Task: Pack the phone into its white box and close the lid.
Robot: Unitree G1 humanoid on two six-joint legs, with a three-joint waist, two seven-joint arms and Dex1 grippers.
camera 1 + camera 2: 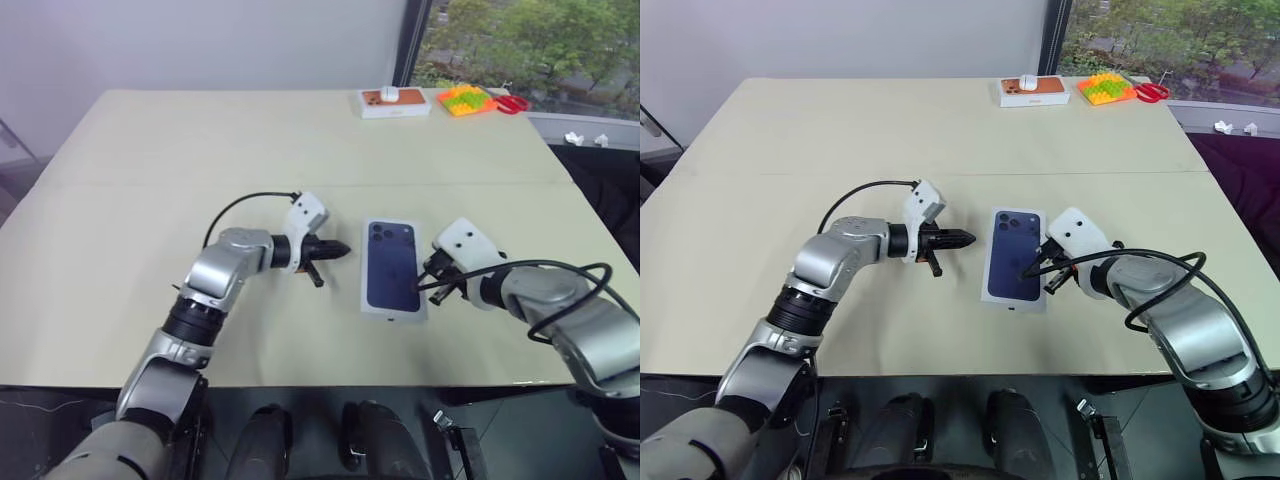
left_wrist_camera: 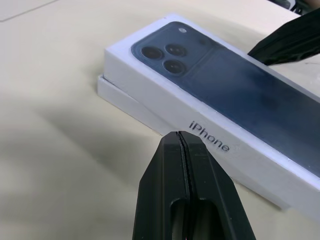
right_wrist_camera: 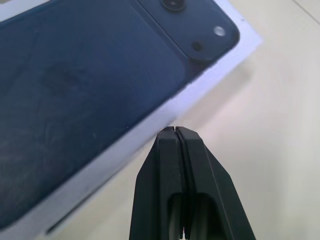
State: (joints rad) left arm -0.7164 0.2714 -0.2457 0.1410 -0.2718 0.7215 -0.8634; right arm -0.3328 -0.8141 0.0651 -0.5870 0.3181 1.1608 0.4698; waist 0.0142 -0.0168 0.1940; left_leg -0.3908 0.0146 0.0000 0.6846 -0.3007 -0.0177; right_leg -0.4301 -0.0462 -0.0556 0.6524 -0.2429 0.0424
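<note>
Lid sits on white box, mid-counter, not fully seated. Left end effector and right end effector flank the lid, both closed, empty. Light, stiff, smooth cardboard; press the lid top.

Word on the lid's side wall: "iPhone" — grey letters on the long white wall of the lid, seen in the left wrist view.
Top of the lid: a printed dark blue phone picture with a camera cluster — no readable lettering there.
Small orange-topped box at the far edge of the table: markings too small to read.
</note>
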